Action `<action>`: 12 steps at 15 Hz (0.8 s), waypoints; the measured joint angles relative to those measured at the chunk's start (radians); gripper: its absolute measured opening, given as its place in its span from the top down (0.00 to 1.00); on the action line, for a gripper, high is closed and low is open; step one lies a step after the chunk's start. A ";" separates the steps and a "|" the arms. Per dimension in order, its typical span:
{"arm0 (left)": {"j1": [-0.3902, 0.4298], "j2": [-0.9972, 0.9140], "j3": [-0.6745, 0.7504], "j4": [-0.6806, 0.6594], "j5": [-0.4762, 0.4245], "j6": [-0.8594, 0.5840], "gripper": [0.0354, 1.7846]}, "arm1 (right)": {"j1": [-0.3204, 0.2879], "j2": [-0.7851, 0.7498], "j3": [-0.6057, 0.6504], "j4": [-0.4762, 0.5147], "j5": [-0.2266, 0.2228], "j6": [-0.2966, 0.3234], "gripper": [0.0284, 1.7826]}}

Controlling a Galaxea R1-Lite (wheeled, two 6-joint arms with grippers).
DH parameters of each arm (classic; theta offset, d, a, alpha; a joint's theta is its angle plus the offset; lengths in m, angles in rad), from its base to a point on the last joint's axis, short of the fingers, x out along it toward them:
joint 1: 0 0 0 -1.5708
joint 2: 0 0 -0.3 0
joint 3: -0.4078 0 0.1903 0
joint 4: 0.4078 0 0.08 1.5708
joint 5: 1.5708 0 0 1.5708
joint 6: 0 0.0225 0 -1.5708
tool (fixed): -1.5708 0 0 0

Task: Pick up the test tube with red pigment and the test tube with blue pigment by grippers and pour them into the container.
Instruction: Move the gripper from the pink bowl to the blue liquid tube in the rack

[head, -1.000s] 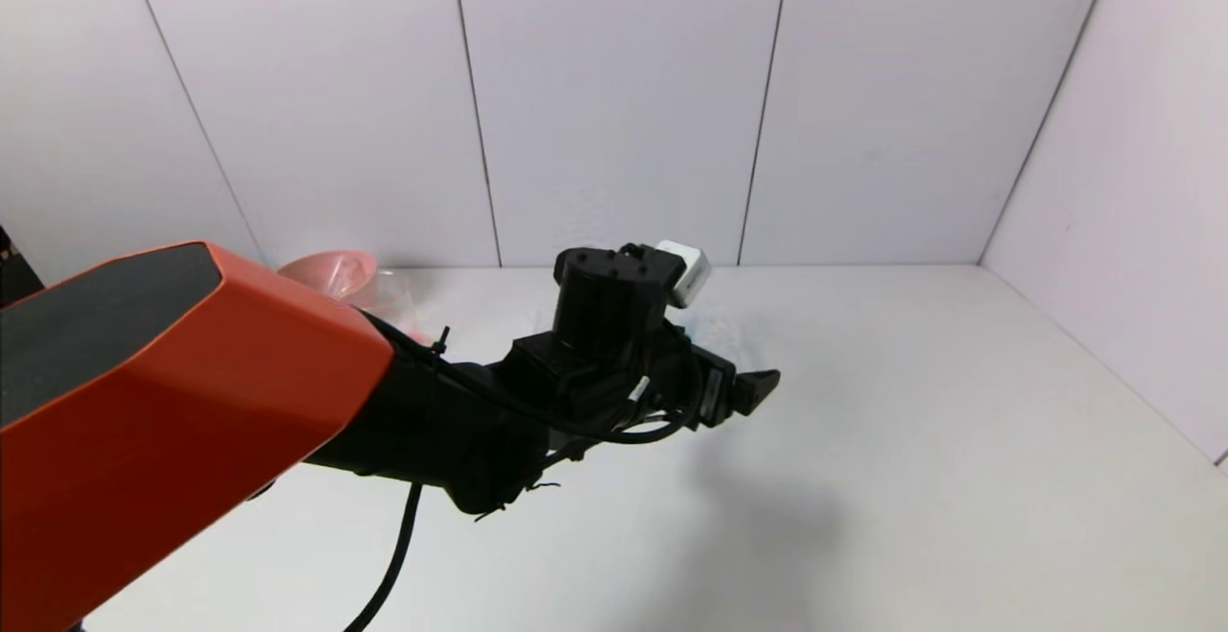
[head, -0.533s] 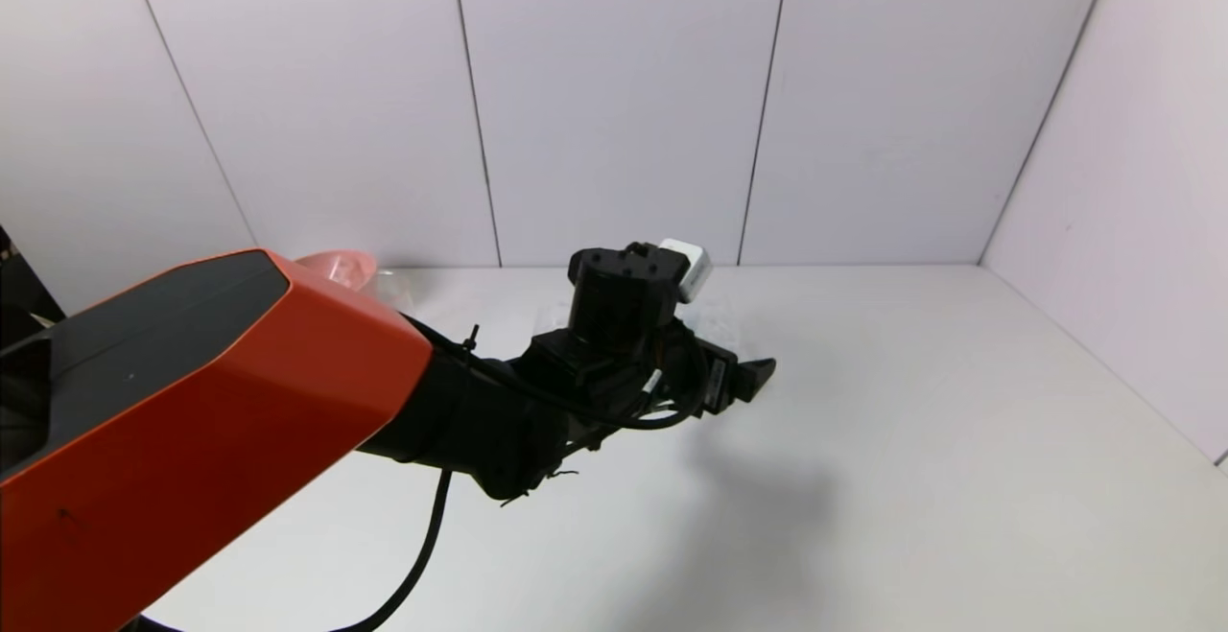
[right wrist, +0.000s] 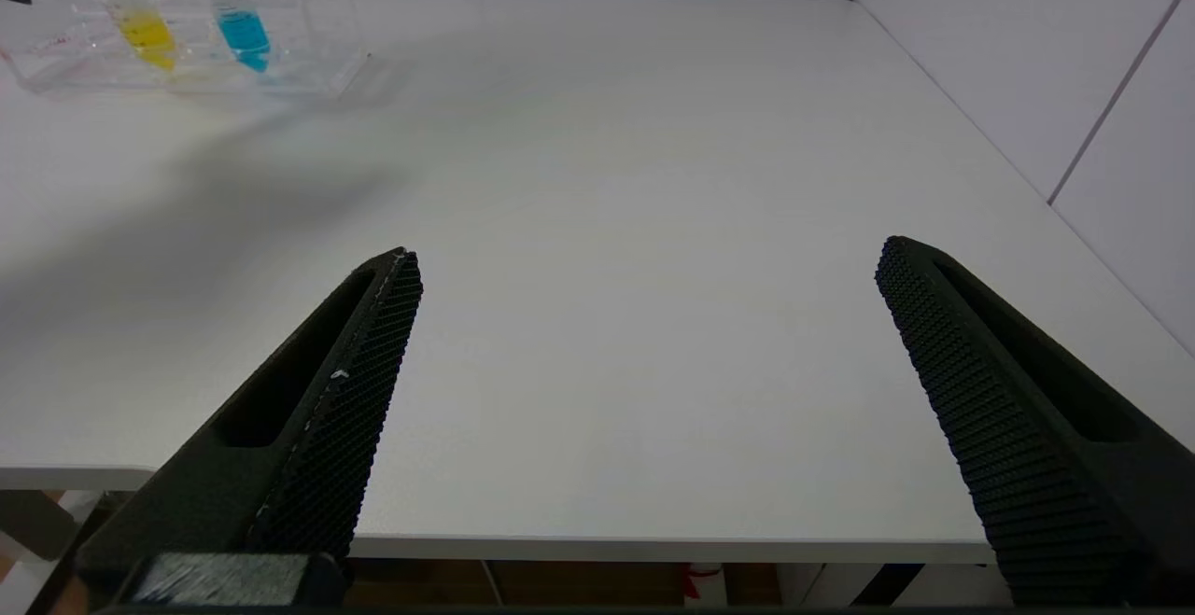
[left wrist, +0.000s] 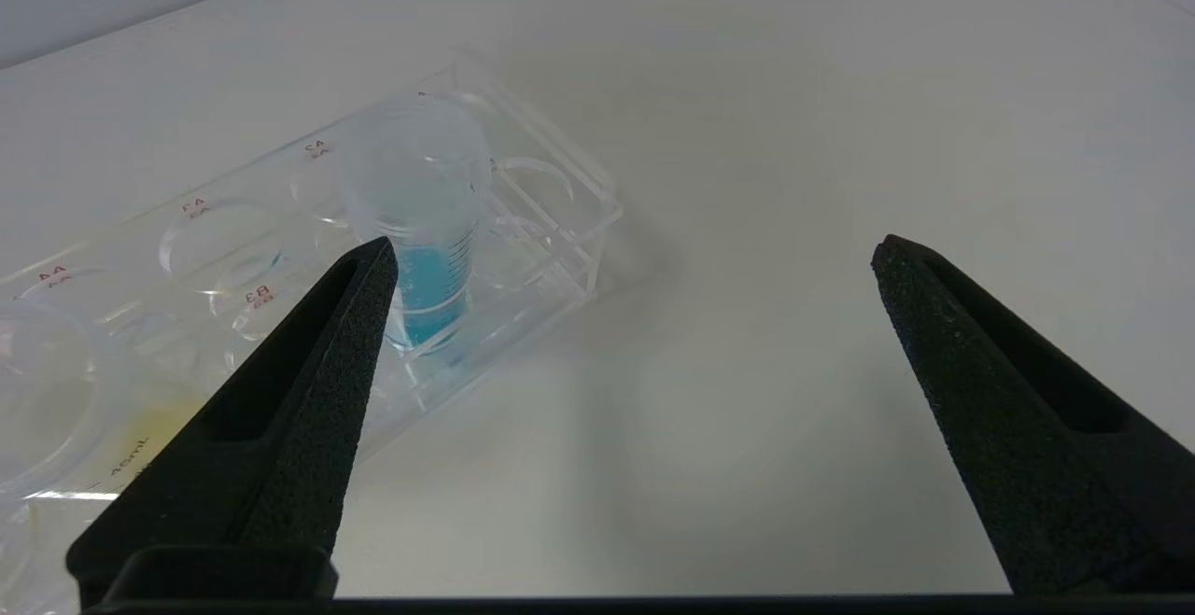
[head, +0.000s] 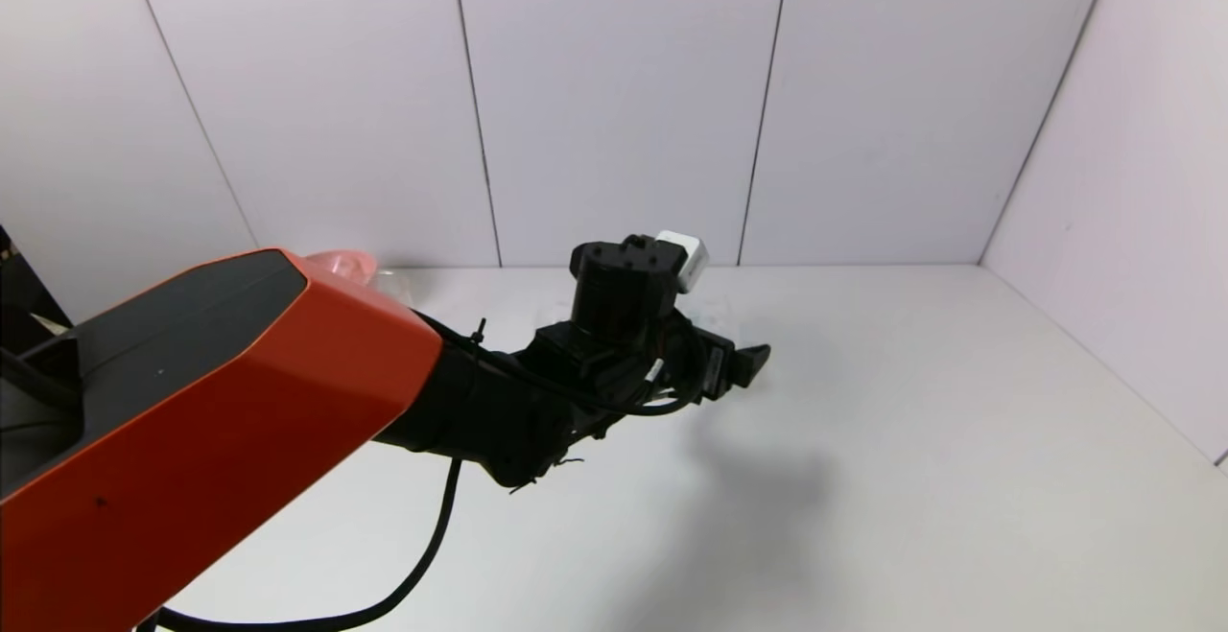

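While left hand (left wrist: 625, 251) w/ gritty black wedge fingers gapes, blue tube (left wrist: 425, 223) stands in clear plastic rack (left wrist: 560, 214).

Clear tube rack (left wrist: 523, 223): I see it lying flat on the table, just ahead of my left hand, its round wells marked with small red labels. Tube of yellow liquid (right wrist: 147, 34): upright in that rack, far ahead of my right hand. Pink bowl (head: 338, 262): behind my left arm, near the wall. White table (right wrist: 607, 223): spreads under my right hand.
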 joint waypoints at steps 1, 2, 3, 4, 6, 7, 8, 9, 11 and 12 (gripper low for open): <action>0.000 0.010 -0.013 0.000 0.005 0.000 0.00 | 0.000 0.000 0.000 0.000 0.000 0.000 0.00; 0.000 0.022 -0.026 0.000 0.015 0.000 0.00 | 0.000 0.000 0.000 0.000 0.000 0.000 0.00; 0.000 0.037 -0.038 0.000 0.032 0.002 0.00 | 0.001 0.000 0.000 0.000 0.000 0.000 0.00; 0.000 0.050 -0.049 -0.001 0.045 0.003 0.00 | 0.000 0.000 0.000 0.000 0.000 0.000 0.00; 0.001 0.075 -0.072 -0.006 0.063 0.005 0.00 | 0.000 0.000 0.000 0.000 0.000 0.000 0.00; 0.003 0.083 -0.079 -0.011 0.074 0.008 0.00 | 0.000 0.000 0.000 0.000 0.000 0.000 0.00; 0.005 0.090 -0.083 -0.013 0.077 0.009 0.00 | 0.000 0.000 0.000 0.000 0.000 0.000 0.00; 0.005 0.093 -0.084 -0.012 0.077 0.009 0.00 | 0.000 0.000 0.000 0.000 0.000 0.000 0.00; 0.006 0.098 -0.085 -0.013 0.079 0.010 0.00 | 0.000 0.000 0.000 0.000 0.000 0.000 0.00; 0.006 0.098 -0.086 -0.013 0.079 0.010 0.00 | 0.000 0.000 0.000 0.000 0.000 0.000 0.00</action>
